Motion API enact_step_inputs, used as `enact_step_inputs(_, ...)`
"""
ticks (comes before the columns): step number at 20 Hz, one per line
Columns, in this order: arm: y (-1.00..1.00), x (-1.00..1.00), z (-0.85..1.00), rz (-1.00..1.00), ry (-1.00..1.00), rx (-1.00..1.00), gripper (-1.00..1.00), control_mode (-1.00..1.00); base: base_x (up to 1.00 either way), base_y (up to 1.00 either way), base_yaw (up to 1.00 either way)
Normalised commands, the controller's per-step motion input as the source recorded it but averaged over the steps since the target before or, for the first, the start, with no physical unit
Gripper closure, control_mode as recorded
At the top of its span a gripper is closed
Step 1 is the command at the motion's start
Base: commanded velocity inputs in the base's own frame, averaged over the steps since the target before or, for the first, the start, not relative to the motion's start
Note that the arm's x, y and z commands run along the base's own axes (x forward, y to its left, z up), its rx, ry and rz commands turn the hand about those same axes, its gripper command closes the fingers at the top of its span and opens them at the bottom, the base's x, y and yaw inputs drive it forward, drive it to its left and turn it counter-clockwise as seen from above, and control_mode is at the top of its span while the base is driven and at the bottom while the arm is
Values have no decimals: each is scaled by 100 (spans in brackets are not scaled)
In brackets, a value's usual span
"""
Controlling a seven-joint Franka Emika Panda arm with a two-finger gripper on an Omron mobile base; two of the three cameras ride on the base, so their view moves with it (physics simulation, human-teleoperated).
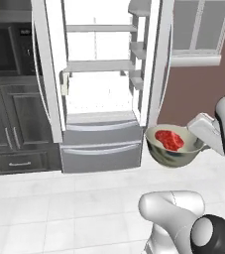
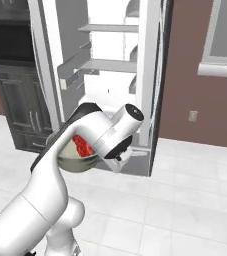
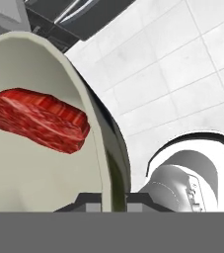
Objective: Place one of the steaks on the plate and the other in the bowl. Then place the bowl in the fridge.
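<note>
Out before the open fridge [image 1: 101,89], the bowl [image 1: 176,155] rides in the air, mouth up and tilted slightly, red steak [image 1: 170,139] inside; shelving remains; right base view, arm hides most of it; hand view, gripper [image 3: 114,200] apparently pinching the rim, steak's length crossing the frame.

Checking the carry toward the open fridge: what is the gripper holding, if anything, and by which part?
The gripper holds the bowl by its rim wall, one of the jaws inside and one outside. The red steak lies in the bowl.
</note>
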Motion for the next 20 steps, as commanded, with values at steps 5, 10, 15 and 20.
enact_step_inputs(5,0,0,0,0,0,0,100,100,100,69,-20)
enact_step_inputs(10,0,0,0,0,0,0,100,100,97,41,-13)
enact_step_inputs(15,0,0,0,0,0,0,100,100,54,6,-13)
enact_step_inputs(20,0,0,0,0,0,0,100,100,21,47,-13)
